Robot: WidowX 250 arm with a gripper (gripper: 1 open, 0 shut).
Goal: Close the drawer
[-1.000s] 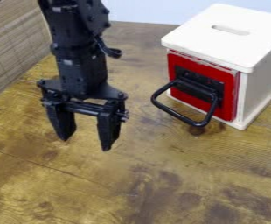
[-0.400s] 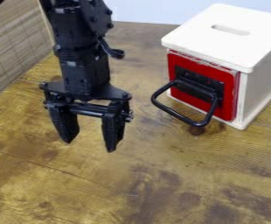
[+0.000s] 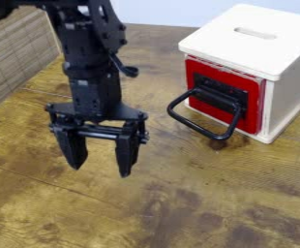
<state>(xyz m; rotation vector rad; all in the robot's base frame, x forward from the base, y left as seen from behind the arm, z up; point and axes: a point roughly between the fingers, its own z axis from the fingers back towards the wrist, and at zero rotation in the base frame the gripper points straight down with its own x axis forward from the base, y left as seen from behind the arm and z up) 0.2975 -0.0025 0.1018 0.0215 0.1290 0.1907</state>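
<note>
1. Your claw (image 3: 99, 160) hangs over the wooden table (image 3: 179, 208) with its two black fingers (image 3: 127, 155) pointing down and spread apart, gripping nothing.
2. The drawer (image 3: 224, 95) sits well to the right of your claw, set in the white cabinet (image 3: 262, 44); its red front stands slightly proud of the cabinet face.
3. The black loop handle (image 3: 202, 118) juts out from the drawer toward your claw, its near end closest to your right-hand finger but clearly apart from it.
4. Compared with one second ago, your claw has shifted slightly lower in the view and a little toward the drawer; the drawer and cabinet have not moved.
5. The upper arm is cut off by the top edge, and the cabinet's right side by the frame edge. How far the drawer is pulled out is hard to judge from this angle.
</note>
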